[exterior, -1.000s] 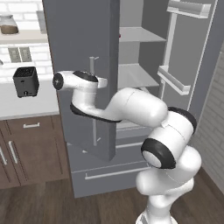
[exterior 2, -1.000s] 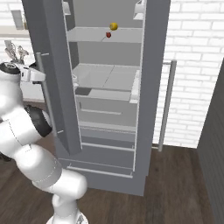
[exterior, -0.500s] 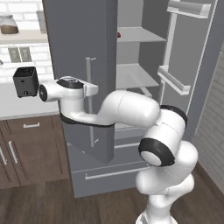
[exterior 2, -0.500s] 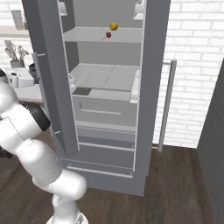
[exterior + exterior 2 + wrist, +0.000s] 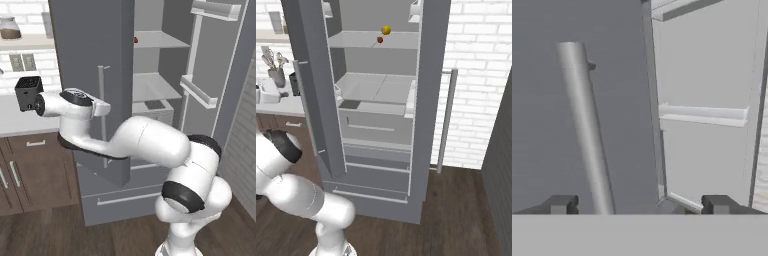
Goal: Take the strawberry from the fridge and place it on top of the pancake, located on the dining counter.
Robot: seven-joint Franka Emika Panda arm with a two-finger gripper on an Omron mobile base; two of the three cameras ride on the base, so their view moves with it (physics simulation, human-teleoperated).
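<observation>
The fridge (image 5: 431, 100) stands with both doors swung open. On its upper shelf lies the strawberry (image 5: 380, 39), a tiny dark-red fruit that also peeks past the left door's edge (image 5: 135, 39). A yellow round fruit (image 5: 386, 30) sits just behind it. My gripper (image 5: 642, 205) is open, and its dark fingertips (image 5: 562, 204) stand wide apart just short of the left door's bar handle (image 5: 587, 135). From the left base view the gripper (image 5: 102, 107) hovers beside that handle (image 5: 102, 95). The pancake and the dining counter are out of view.
A black appliance (image 5: 27, 92) sits on the wall counter above brown cabinets (image 5: 35, 170), close to my wrist. A utensil pot (image 5: 276, 75) stands on the same counter. The right door (image 5: 200, 92) with its bins juts out, and a brick wall (image 5: 476, 75) lies behind.
The gripper has gone from shut on the left door's handle to open and has let it go. The wrist has drawn back to the left, away from the door.
</observation>
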